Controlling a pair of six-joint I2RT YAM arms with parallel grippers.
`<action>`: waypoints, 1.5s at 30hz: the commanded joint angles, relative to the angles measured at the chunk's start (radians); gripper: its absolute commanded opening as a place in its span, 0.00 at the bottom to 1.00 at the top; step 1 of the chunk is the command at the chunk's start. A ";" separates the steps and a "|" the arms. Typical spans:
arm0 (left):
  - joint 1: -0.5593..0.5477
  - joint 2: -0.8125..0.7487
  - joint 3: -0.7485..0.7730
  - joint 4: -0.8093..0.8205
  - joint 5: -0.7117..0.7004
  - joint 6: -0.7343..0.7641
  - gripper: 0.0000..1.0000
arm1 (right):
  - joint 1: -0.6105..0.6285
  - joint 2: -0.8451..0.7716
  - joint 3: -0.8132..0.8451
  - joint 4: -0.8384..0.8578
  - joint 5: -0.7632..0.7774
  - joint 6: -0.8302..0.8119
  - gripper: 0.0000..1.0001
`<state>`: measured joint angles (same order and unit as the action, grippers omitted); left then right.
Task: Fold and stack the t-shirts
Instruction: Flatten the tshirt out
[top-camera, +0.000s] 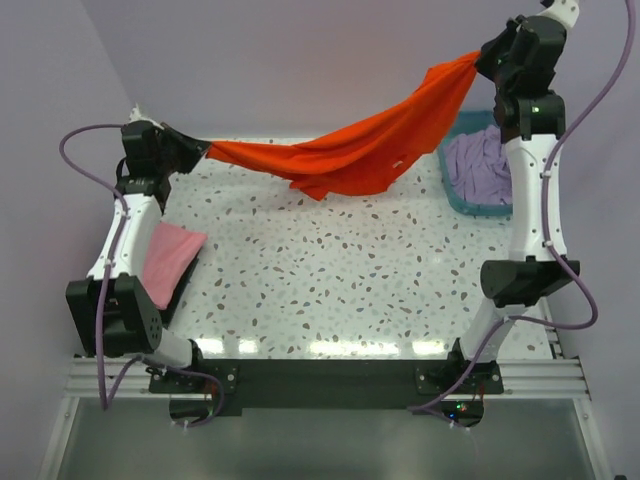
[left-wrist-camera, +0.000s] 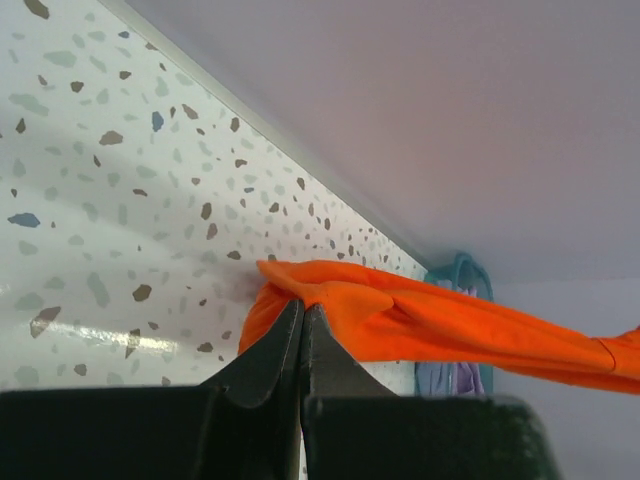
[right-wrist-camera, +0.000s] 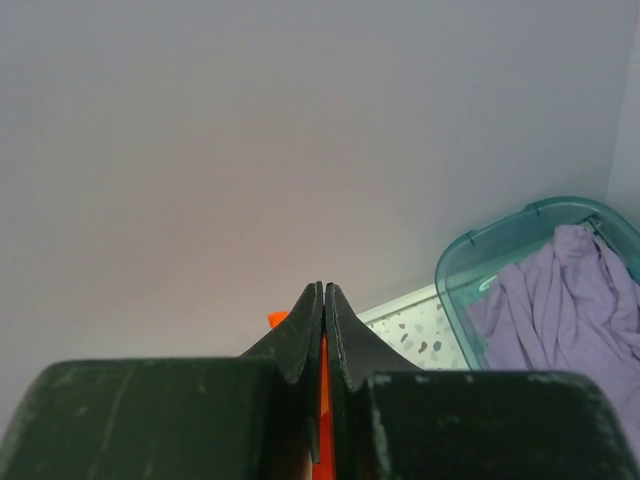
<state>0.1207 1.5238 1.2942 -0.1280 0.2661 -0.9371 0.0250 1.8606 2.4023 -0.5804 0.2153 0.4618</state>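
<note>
This is looking like a robotics lab cell: the left arm (top-camera: 128, 240) and right arm (top-camera: 530, 200) are standing bolted to a black plate (top-camera: 320, 372) at bottom centre, plain lavender walls (top-camera: 300, 60) enclosing a speckled tabletop (top-camera: 330, 270).

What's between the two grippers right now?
Only the orange t-shirt. It is strung from the left gripper to the right gripper, both shut on it, and it sags mid-span. The top external view shows the whole stretch.
</note>
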 joint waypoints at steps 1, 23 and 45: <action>-0.026 -0.166 -0.030 0.028 0.051 0.067 0.00 | -0.005 -0.199 -0.072 0.128 0.053 -0.046 0.00; -0.064 -0.260 -0.208 -0.058 -0.139 0.146 0.00 | 0.047 0.245 0.125 0.196 -0.353 0.023 0.00; -0.066 -0.200 -0.329 -0.059 -0.217 0.172 0.00 | 0.211 0.202 -0.315 -0.053 -0.061 -0.095 0.99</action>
<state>0.0517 1.3609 0.9730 -0.2165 0.0677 -0.7811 0.2237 2.2913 2.2745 -0.6163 0.0563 0.3725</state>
